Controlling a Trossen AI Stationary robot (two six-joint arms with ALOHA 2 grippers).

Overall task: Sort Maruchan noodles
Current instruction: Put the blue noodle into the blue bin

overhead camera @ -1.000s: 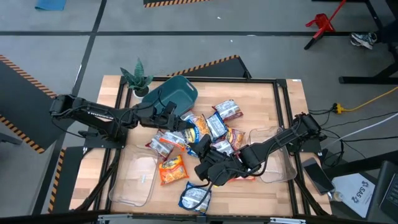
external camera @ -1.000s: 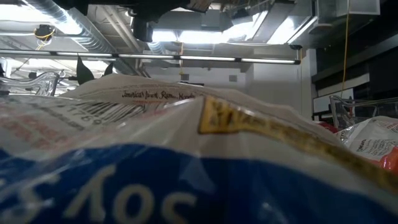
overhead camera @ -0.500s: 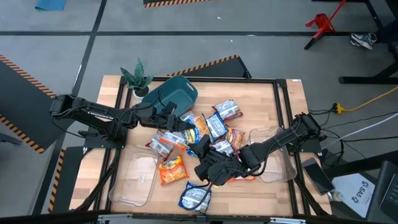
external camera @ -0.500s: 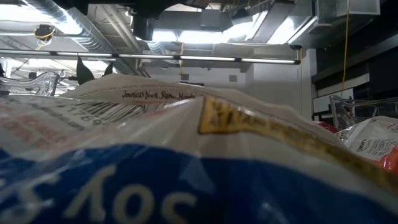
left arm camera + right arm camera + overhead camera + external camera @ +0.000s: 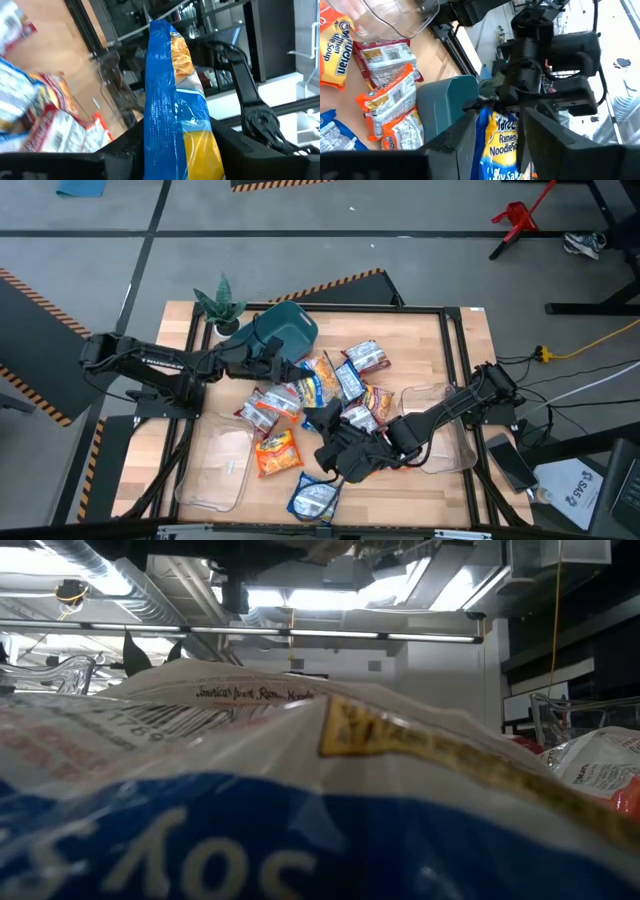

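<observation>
A blue-and-yellow Maruchan noodles packet (image 5: 318, 383) hangs over the middle of the table, with my left gripper (image 5: 295, 377) shut on it from the left. My right gripper (image 5: 325, 418) reaches in from the right, and its open fingers stand on either side of the same packet (image 5: 499, 137). Below them, several more noodle packets (image 5: 350, 385) lie in a loose pile on the wood. An orange packet (image 5: 278, 452) and a blue-white one (image 5: 315, 498) lie nearer the front edge. My left gripper pinches the packet's two flat faces between its fingers, at the end nearest it (image 5: 156, 147). The fingers come in level from the table's left. The packet stands on edge, lifted clear of the pile. I cannot tell whether my right gripper's fingers (image 5: 465, 142) touch the packet.
A teal bin (image 5: 285, 330) stands upright at the far left beside a small green plant (image 5: 220, 305). One clear tray (image 5: 215, 470) sits at the near left and another (image 5: 445, 430) at the right. A blue-white packet (image 5: 300, 800) fills the low view.
</observation>
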